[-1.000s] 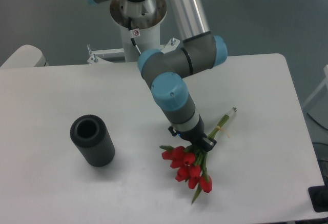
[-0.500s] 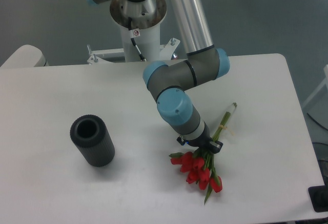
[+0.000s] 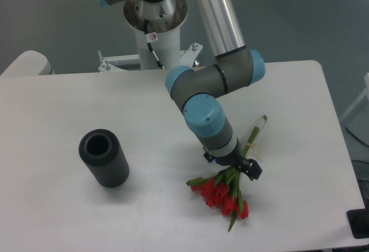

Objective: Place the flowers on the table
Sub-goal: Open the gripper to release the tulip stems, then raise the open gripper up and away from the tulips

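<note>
The flowers [image 3: 222, 194] are a bunch of red tulip buds with green stems running up right to a pale cut end, tied with a pale band. They lie low over the white table [image 3: 52, 125] at the front right, the buds at or just above the surface. My gripper [image 3: 235, 168] points down at the stems just above the buds and is wide open. Its fingertips are mostly hidden by the wrist and the leaves.
A dark grey ribbed cylinder [image 3: 104, 158] stands upright at the table's left middle, well apart from the flowers. The arm's base column [image 3: 154, 24] rises behind the far edge. The table's front edge lies close below the buds.
My gripper has moved only slightly right and has opened. The bunch has shifted with it and the buds now lie flatter and more spread.
</note>
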